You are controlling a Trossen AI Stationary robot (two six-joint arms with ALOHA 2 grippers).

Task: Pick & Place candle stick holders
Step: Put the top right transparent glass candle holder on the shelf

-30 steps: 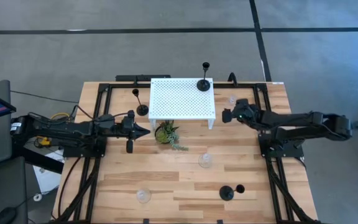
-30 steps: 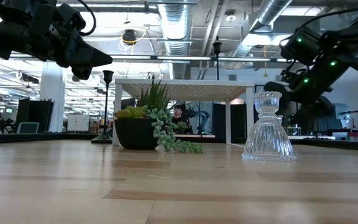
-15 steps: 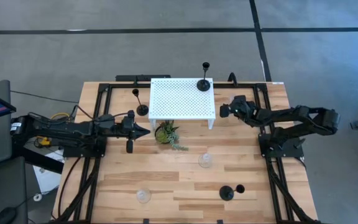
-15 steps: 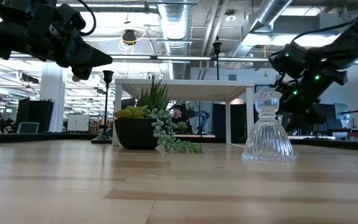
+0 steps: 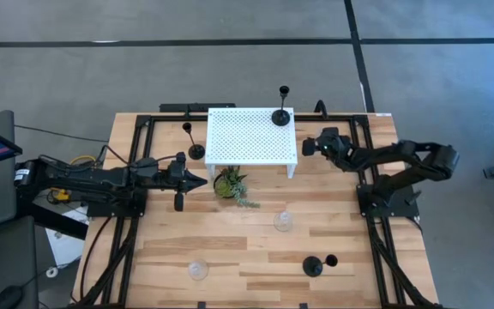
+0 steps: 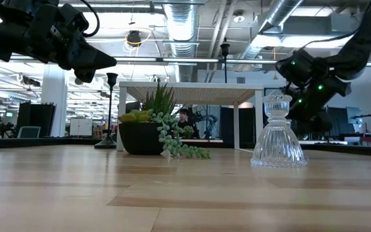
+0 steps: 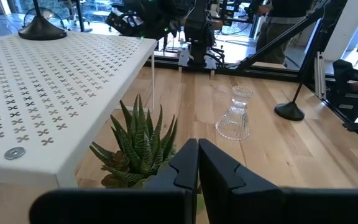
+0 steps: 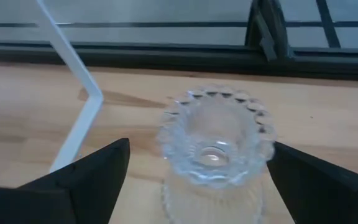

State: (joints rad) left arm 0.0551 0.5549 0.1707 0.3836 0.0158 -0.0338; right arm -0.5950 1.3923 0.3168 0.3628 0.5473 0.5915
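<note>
Taking the white perforated stand (image 5: 251, 135) as landmark, the left end effector (image 5: 202, 179) hovers off its left front corner with fingers pressed together. Three black holders show from above: one (image 5: 194, 145) beside the stand's left edge, one (image 5: 280, 112) standing on the stand, and one (image 5: 313, 264) far in front on the tabletop (image 5: 230, 249). Two clear glass holders (image 5: 198, 270) (image 5: 283, 221) stand in front of the stand. The small potted plant (image 5: 230, 184) sits at its front edge. The right wrist view shows a third glass holder (image 8: 215, 149), right of the stand, between the spread fingers (image 8: 89, 174) of the right end effector (image 5: 311, 148). No writing is readable.
</note>
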